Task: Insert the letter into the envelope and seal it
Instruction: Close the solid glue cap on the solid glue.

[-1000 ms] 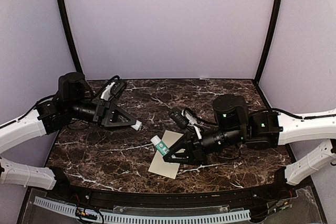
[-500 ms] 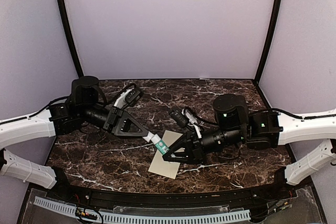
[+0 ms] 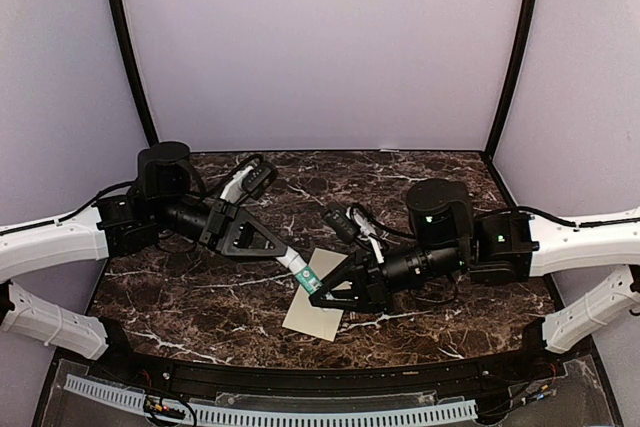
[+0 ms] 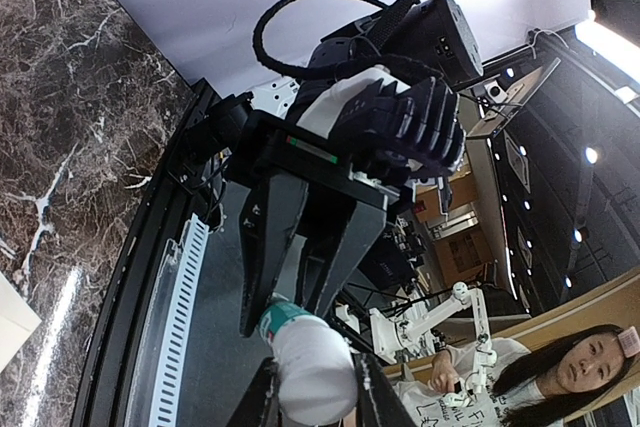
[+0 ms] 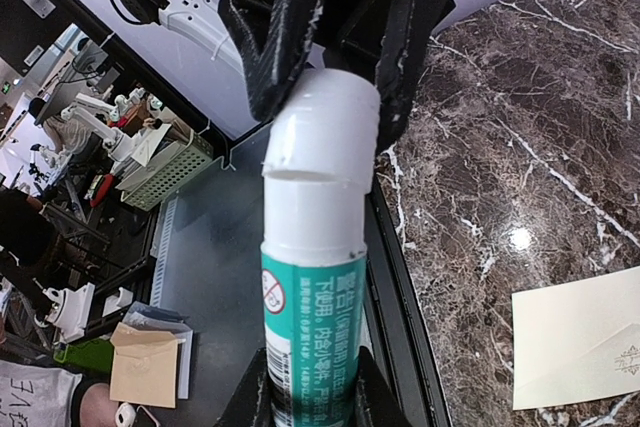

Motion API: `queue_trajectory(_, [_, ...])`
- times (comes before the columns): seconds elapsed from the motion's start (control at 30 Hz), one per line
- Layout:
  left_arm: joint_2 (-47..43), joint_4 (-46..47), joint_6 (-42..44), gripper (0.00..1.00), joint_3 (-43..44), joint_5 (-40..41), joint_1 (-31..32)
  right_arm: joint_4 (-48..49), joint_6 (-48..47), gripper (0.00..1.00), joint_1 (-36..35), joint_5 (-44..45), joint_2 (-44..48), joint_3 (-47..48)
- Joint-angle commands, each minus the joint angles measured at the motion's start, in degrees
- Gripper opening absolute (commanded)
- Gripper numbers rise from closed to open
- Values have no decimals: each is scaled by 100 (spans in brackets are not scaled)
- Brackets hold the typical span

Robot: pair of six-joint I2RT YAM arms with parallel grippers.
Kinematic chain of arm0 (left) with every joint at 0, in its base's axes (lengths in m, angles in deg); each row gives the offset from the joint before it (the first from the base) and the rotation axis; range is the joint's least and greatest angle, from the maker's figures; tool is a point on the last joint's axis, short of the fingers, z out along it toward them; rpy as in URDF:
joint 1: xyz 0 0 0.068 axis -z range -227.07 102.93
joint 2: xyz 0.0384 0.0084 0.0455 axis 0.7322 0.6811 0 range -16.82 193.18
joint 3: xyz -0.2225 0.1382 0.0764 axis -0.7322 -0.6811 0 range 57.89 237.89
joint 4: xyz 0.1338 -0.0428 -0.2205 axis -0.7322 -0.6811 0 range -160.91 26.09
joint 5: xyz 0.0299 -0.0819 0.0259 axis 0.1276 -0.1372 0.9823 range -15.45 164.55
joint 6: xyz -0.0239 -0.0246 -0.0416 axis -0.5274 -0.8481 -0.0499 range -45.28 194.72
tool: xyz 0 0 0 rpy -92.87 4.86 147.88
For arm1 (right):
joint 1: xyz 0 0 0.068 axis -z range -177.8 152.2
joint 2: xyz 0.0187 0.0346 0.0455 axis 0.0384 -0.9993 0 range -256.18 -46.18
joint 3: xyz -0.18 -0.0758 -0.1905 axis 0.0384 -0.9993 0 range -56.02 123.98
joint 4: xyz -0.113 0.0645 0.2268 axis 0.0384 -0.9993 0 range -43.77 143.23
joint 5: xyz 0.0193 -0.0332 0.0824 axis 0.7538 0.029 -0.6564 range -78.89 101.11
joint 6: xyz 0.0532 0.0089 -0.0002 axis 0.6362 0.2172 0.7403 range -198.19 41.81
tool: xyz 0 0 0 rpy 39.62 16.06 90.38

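Note:
The envelope [image 3: 318, 307] lies flat on the dark marble table, a cream rectangle with a small central mark [image 5: 585, 347]; its corner also shows in the left wrist view [image 4: 12, 319]. The letter is hidden. My right gripper [image 3: 316, 292] is shut on a teal-labelled glue stick [image 5: 312, 317] and holds it above the envelope's left end. My left gripper [image 3: 296, 267] meets it tip to tip, shut on the stick's white cap [image 5: 322, 127], which sits over the stick's end. The cap [image 4: 310, 362] fills the left jaws.
The marble table [image 3: 200, 287] ends in a black front rail with a perforated white strip [image 3: 270, 412] below it. Purple walls close the back and sides. Both arms reach in over the table's middle.
My left arm has swung right and forward, bringing the white cap up to the end of the glue stick. The right arm and the envelope have stayed put.

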Motion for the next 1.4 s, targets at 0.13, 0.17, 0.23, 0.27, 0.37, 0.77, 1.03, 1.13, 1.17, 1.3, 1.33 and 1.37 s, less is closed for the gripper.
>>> queue_trajectory(0.13, [14,100,37,3,198,-236,101,299,98,0,-51,94,55,68])
queue_trajectory(0.17, [8,83,59,3,198,-238,107,287,120,0,-55,104,57,69])
queue_trajectory(0.23, [-9,71,84,3,203,-247,105,258,164,0,-48,118,50,56])
queue_trajectory(0.27, [-7,62,97,3,206,-262,108,243,189,0,-46,122,47,57])
queue_trajectory(0.37, [0,-55,171,3,219,-262,105,219,284,0,-41,122,9,76])
queue_trajectory(0.77, [72,-813,660,3,443,-290,116,243,722,0,193,-409,-117,77])
queue_trajectory(1.03, [188,-1257,949,3,557,-335,241,288,843,0,266,-762,-270,130])
queue_trajectory(1.13, [223,-1336,1011,3,559,-359,290,286,866,0,293,-674,-243,120])
queue_trajectory(1.17, [236,-1375,1054,3,559,-357,294,279,864,0,302,-630,-213,122])
queue_trajectory(1.3, [290,-1389,1076,3,544,-347,353,218,800,0,326,-358,-112,148])
queue_trajectory(1.33, [304,-1378,1074,3,548,-351,386,220,774,0,333,-292,-88,159])
queue_trajectory(1.37, [338,-1342,1067,2,549,-348,398,218,756,0,342,-249,-75,167])
